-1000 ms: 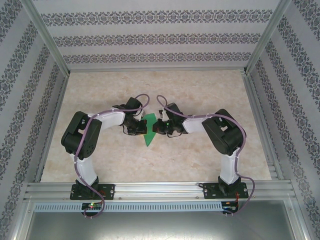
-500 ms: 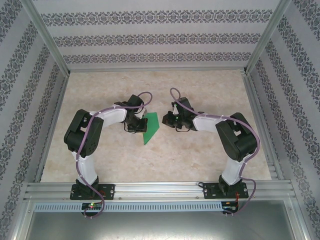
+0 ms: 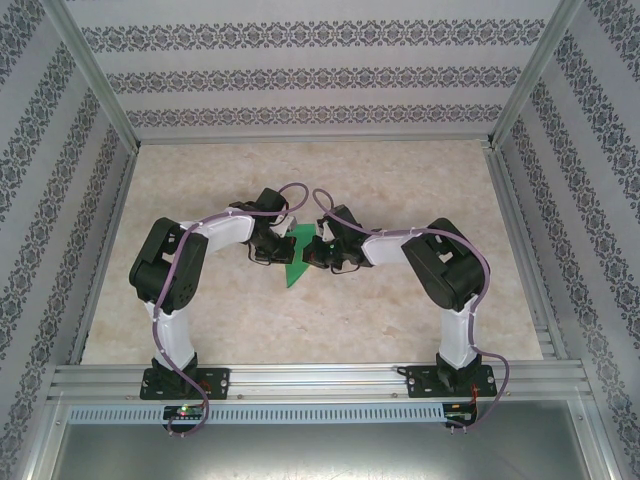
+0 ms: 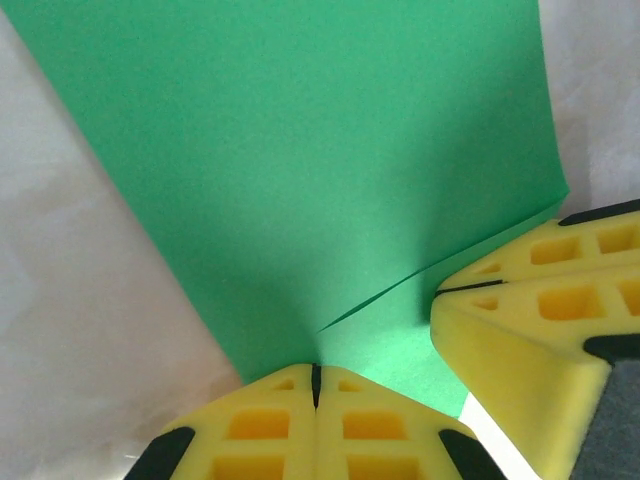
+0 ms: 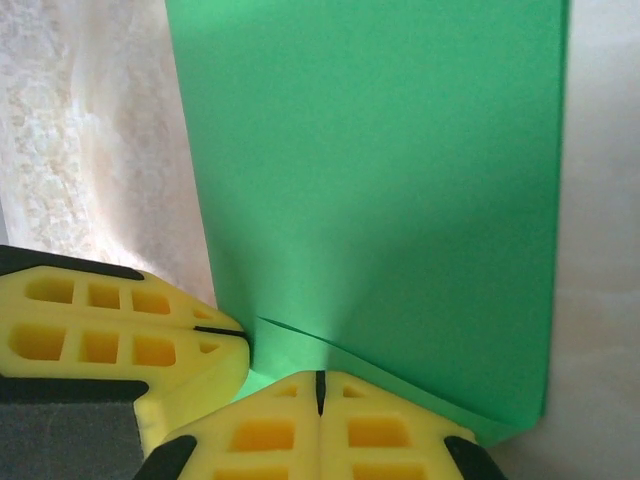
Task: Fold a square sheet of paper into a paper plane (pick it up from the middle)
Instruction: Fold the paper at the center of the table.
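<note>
The square sheet of paper (image 3: 296, 268) is bright green and folded into a wedge whose point faces the near edge. It lies flat on the table's middle. My left gripper (image 3: 283, 248) and right gripper (image 3: 313, 250) meet over its upper part from either side. In the left wrist view the left gripper (image 4: 316, 372) is shut, its tips resting on the paper (image 4: 300, 150) beside a flap edge, with the right gripper's yellow fingers (image 4: 520, 310) close by. In the right wrist view the right gripper (image 5: 320, 378) is shut too, tips on the paper (image 5: 380, 170), the left fingers (image 5: 150, 345) beside it.
The marbled beige table (image 3: 400, 310) is walled by patterned panels, with aluminium rails (image 3: 320, 380) along its near edge. Both arm bases stand on that near rail.
The right gripper drew away to the right of the paper half a second ago and has come back against it. The left gripper has stayed on the paper.
</note>
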Tool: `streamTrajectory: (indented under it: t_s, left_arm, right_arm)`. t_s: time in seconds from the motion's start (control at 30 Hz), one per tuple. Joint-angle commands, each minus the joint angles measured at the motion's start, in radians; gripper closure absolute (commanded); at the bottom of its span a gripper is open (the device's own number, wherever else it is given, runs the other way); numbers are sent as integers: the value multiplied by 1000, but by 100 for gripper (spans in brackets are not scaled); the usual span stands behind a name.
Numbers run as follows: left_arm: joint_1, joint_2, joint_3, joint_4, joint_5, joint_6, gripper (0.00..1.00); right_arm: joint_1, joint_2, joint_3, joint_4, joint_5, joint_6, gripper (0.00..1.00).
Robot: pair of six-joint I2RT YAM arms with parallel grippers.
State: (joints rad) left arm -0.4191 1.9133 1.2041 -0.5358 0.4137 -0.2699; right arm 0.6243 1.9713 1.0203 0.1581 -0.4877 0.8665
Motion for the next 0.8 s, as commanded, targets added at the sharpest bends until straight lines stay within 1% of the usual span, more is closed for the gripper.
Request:
streamTrajectory:
  t_s: [0.0, 0.1, 0.13, 0.23, 0.3, 0.37, 0.4, 0.5, 0.57, 0.77]
  left_arm:
    - [2, 10, -7, -6, -15, -34, 100]
    - [1, -34, -11, 33, 24, -108, 100]
    - [0, -55, -17, 51, 39, -137, 98]
    - [0, -137, -72, 134, 81, -240, 88]
    - [-8, -205, -133, 200, 98, -310, 77]
    - [-13, -262, -197, 271, 109, -385, 75]
    - [-14, -284, -228, 295, 104, -429, 75]
    - [-20, -335, -307, 346, 103, -529, 81]
    - [-31, -343, -336, 379, 125, -571, 84]
    - [-53, -279, -332, 350, 116, -603, 93]
  right_arm:
    - [-5, 21, -7, -50, 52, 9, 100]
    - [-3, 23, -13, -66, 76, 15, 100]
    - [-2, 24, -14, -70, 81, 18, 100]
    - [1, 31, -11, -82, 89, 28, 100]
    - [4, 36, -9, -88, 91, 31, 100]
    - [8, 40, -5, -94, 92, 32, 100]
    - [9, 42, -3, -97, 89, 32, 100]
    - [12, 43, 0, -106, 92, 38, 100]
    - [14, 45, 1, -109, 92, 40, 100]
    - [20, 50, 8, -121, 96, 42, 100]
